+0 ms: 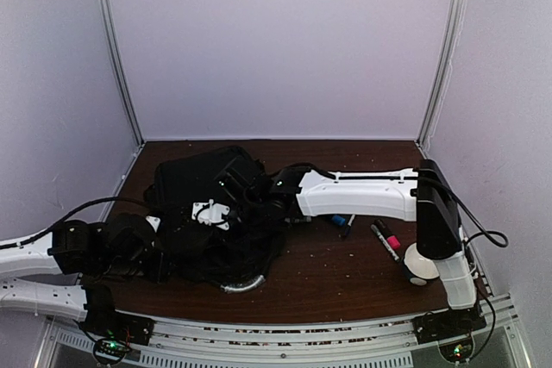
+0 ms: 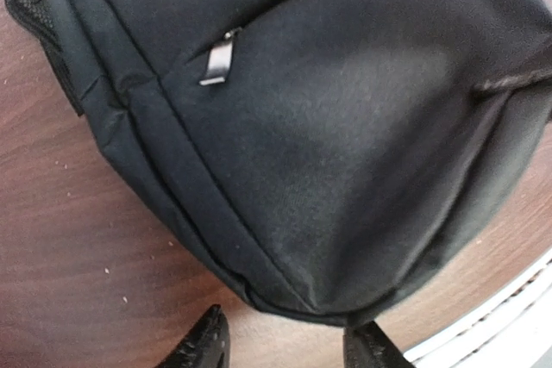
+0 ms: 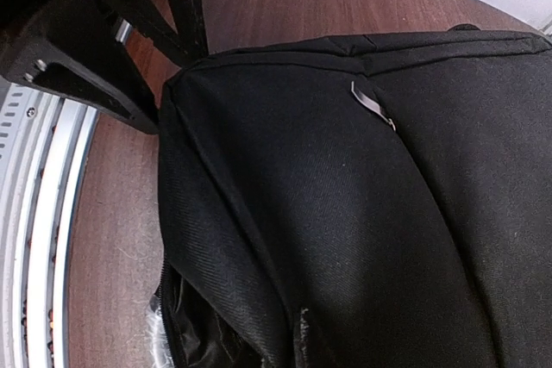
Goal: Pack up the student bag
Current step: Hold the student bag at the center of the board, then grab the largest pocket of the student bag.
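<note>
1. Table (image 1: 345, 277): dark brown wood grain, specked with pale crumbs.

2. Bag (image 1: 207, 213): it lies flat on the left half of the table, close to the near edge and between your two arms. Its silvery handle (image 1: 241, 284) curves out at the near side. The black fabric fills most of both wrist views.

3. Right arm (image 1: 362, 194): it reaches across from the right, over the table, and ends above the middle of the bag. The right gripper (image 1: 216, 211) is down on the black fabric. The fingers do not stand out against the fabric in any view, so you cannot tell whether they are apart or closed, or whether they hold anything.

4. Left arm (image 1: 34, 256): it comes in low from the left. The left gripper (image 2: 289, 346) sits at the bag's rounded edge. Its fingertips (image 2: 207, 346) stand moderately apart, with the bag's seam just at the gap and no fabric pinched.

5. Loose items: a pink marker (image 1: 385, 239) and a blue pen (image 1: 343, 221) lie on bare table right of the bag, apart from it.

6. Zip pull (image 2: 220, 58): a grey metal tab lying flat on the bag.
</note>
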You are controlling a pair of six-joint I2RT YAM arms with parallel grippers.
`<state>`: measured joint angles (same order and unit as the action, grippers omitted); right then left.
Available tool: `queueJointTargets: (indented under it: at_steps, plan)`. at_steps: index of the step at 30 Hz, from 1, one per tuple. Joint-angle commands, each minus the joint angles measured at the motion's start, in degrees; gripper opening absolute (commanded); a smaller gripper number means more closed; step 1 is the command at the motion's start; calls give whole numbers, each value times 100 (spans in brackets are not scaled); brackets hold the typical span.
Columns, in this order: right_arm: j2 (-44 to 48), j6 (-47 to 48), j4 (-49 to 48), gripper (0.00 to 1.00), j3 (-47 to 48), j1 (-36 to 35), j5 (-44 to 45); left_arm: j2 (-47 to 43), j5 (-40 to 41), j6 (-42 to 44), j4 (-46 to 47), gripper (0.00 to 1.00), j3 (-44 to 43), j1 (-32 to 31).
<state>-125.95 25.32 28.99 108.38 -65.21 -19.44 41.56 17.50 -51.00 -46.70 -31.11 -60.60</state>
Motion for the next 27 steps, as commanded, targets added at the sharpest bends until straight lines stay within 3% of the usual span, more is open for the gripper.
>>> queueJointTargets:
  at_steps: [1, 11, 27]
  plan:
    - [273, -365, -90, 5, 166, 89, -305, 171, 232, 192, 632, 40, 189, -22]
    - [318, -587, -23, 5, 333, 148, -620, 132, 460, 372, 1427, 41, 807, -22]
    - [295, -648, -25, 6, 358, 149, -711, 407, 929, 850, 1660, 12, 853, -24]
